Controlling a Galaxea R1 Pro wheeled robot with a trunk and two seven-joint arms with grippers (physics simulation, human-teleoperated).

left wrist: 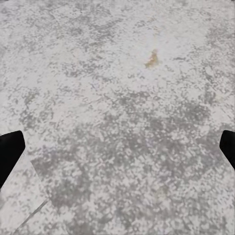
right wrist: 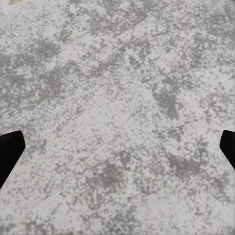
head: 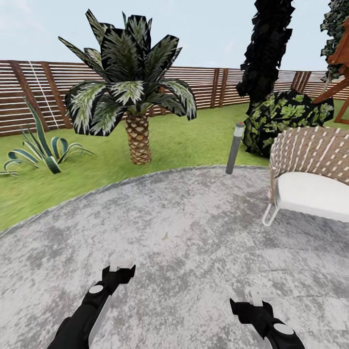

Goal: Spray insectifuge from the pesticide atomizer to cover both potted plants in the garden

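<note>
Garden: round grey mottled patio (head: 184, 228) w/ green lawn (head: 189, 138) and slatted brown fence (head: 43, 92) behind. Palm (head: 131, 92), striped agave (head: 41, 148), grey bollard lamp (head: 234, 148), wicker chair (head: 310, 174) around the patio. Left claw (head: 121, 267) and right claw (head: 257, 298) both spread wide, empty, over paving.

No readable text, labels, brand marks, nos. or signs in any view. The slatted brown wooden fence (head: 203, 87), the slim grey bollard lamp (head: 234, 148) and the woven wicker chair w/ white cushion (head: 310, 174) just beside the lamp carry no lettering. The mottled grey paved patio (head: 184, 228) is unmarked too.
</note>
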